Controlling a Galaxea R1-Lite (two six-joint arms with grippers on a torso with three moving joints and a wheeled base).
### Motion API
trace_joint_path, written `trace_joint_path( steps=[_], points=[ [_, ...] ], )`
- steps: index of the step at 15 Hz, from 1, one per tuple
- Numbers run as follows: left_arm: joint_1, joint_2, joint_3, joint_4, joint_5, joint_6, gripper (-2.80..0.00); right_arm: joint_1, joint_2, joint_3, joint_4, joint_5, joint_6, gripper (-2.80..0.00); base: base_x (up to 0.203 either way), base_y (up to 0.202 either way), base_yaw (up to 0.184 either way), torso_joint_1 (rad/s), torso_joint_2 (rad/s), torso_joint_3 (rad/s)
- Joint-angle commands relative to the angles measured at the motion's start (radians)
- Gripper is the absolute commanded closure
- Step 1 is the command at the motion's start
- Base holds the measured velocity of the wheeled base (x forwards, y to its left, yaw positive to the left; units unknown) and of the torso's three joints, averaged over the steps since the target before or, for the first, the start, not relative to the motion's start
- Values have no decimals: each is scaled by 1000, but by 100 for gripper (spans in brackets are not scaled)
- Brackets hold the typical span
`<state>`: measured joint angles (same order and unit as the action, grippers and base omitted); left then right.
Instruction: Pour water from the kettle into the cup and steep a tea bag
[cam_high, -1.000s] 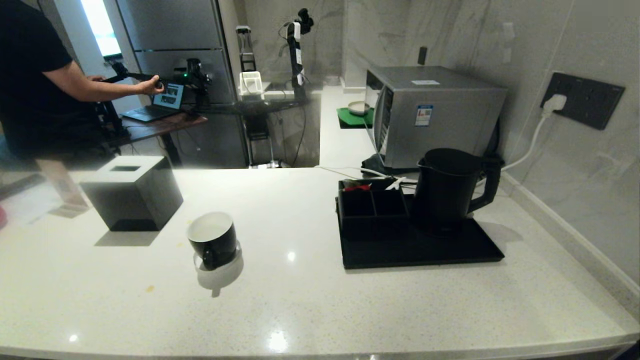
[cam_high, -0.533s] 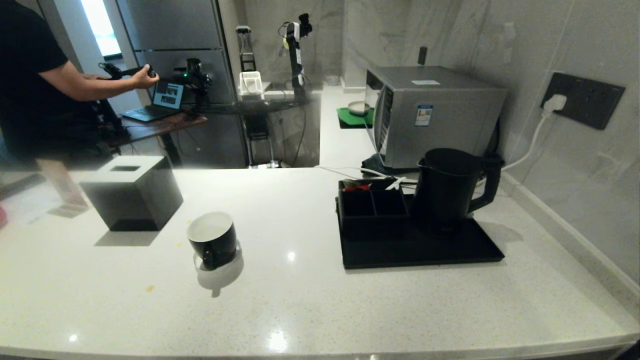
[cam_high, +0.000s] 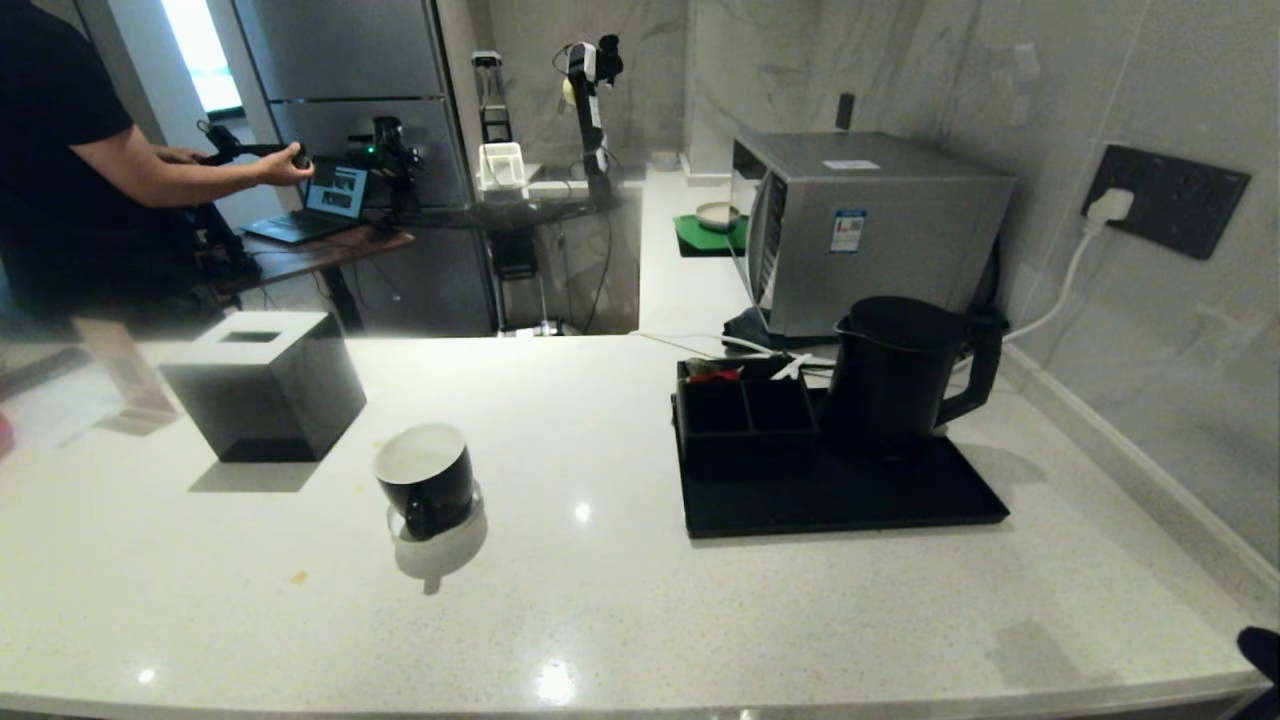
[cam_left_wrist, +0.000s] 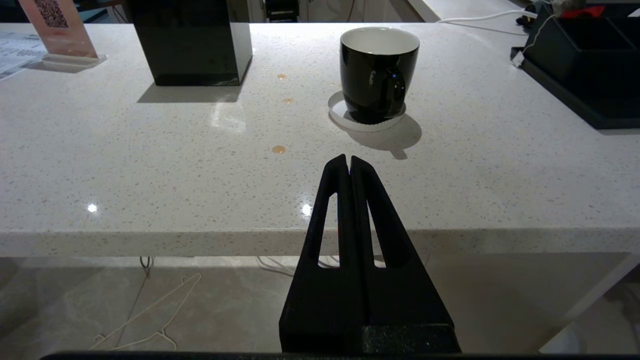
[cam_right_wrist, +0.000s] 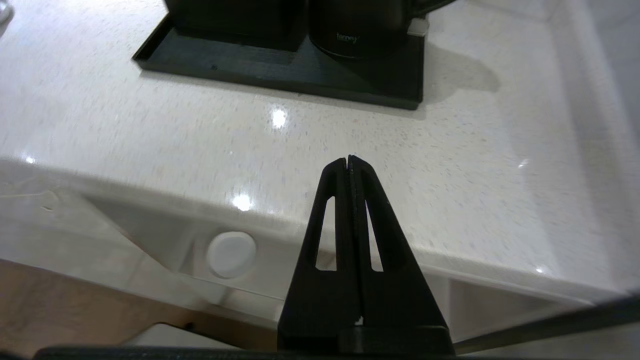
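So nearest the camera you've got the speckled white stone table (cam_high: 620, 610), polished enough to throw little glints, with a rounded front edge. The left gripper (cam_left_wrist: 348, 161) sits low at that edge, its black wedge-shaped fingers pressed flat together with nothing between them, pointing toward the cup. The right gripper (cam_right_wrist: 348, 160) is over the table's front right edge, fingers also pinched fully together and empty, aimed at the tray. The cup (cam_high: 426, 478) is a glossy black mug, white inside, standing upright on a thin white round coaster (cam_high: 440, 520) left of centre; can't see anything in it. Behind and left of it is a matte black cube tissue box (cam_high: 265, 385) with a lighter top. Over on the right there's a flat black rectangular tray (cam_high: 840, 500) holding a black divided organiser (cam_high: 745, 410) with something red and white in its back compartments, and the kettle (cam_high: 895, 380), tall, matte black, tapered, loop handle facing right, upright on the tray just beside the organiser. Further back: a boxy silver microwave (cam_high: 860, 225) and a person (cam_high: 70, 170) off at a desk.
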<state>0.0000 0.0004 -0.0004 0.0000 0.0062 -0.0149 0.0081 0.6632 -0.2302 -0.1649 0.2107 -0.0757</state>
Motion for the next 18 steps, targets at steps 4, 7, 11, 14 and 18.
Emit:
trace_joint_path(
  steps=[4, 7, 11, 14, 18],
  points=[
    [0, 0, 0, 0, 1, 0, 0, -4, 428, 9, -335, -1, 39, 0, 0, 0, 0, 0, 0, 0],
    [0, 0, 0, 0, 0, 0, 0, -7, 633, 11, -614, -4, 66, 0, 0, 0, 0, 0, 0, 0],
    [0, 0, 0, 0, 1, 0, 0, -24, 809, 3, -865, -8, 95, 0, 0, 0, 0, 0, 0, 0],
    [0, 0, 0, 0, 0, 0, 0, -34, 894, 3, -943, -35, 106, 0, 0, 0, 0, 0, 0, 0],
    [0, 0, 0, 0, 0, 0, 0, -35, 1031, -17, -1083, -42, 109, -280, 0, 0, 0, 0, 0, 0]
  ],
)
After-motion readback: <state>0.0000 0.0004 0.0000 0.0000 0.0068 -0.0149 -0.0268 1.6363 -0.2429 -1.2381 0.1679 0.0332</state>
